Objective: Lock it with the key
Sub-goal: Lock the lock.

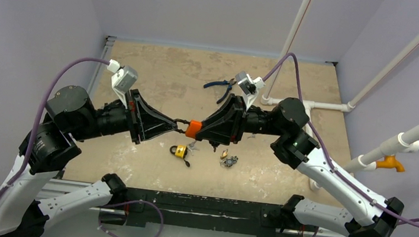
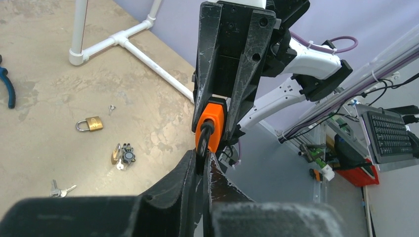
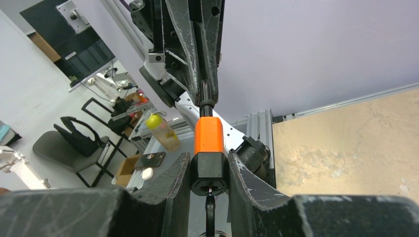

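Fingers (image 3: 168, 192) of the right gripper (image 3: 209, 165) fill the front of its own cam view. They squeeze tight on the black bottom end of the orange padlock (image 3: 208, 133). At the other end, the left gripper (image 2: 201, 159) is pinched on the thin black shackle (image 2: 203, 138). So both arms hold one lock, up in the air over the table (image 1: 159, 65), about midway btwn them & not touching the top.

The lock's long way runs straight from one gripper to the other. Shackle end points to the left arm. The keyhole (image 3: 210, 188) end points to the right arm & sits btwn its fingers. A thin dark thing (image 3: 210, 212) hangs under the keyhole. It could be the key, can't tell. The right arm is nearer the keyhole, but it's busy holding.

Loose stuff lies below: a brass padlock (image 1: 179, 151), a small lock w/ keys (image 1: 228, 159), and blue pliers (image 1: 220, 86) farther back. There's lots of free air around the lock, so I think pushing the two ends together along that line has room. The arms are nose to nose tho, so prob little room for sideways moves.
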Motion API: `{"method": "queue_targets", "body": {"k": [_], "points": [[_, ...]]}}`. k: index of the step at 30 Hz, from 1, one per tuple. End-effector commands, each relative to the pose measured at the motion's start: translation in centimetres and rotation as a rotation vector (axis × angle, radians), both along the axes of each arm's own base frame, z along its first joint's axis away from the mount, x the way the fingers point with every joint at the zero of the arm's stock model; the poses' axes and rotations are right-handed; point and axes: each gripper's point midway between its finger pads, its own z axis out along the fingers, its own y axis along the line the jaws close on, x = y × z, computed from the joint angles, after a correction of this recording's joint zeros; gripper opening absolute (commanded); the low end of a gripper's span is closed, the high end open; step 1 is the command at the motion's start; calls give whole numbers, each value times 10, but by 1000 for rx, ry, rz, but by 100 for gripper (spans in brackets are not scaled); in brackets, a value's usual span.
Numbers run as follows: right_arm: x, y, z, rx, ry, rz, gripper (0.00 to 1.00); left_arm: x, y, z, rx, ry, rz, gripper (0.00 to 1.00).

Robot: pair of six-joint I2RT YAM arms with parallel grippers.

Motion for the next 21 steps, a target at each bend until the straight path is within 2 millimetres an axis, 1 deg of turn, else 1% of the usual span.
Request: {"method": "queue_targets", "body": {"k": [1, 5, 12, 21], "points": [[-12, -10, 43, 102, -103, 12, 0, -7, -4, 2, 16, -36, -65, 0], [-17, -11, 51, 135, -101, 46, 0, -6, -8, -5, 27, -23, -78, 0], [-20, -10, 56, 162, -86, 83, 0, -5, -11, -9, 25, -16, -90, 0], [-10, -5, 61, 165, -82, 35, 0, -6, -16, -14, 13, 4, -115, 0]]}}
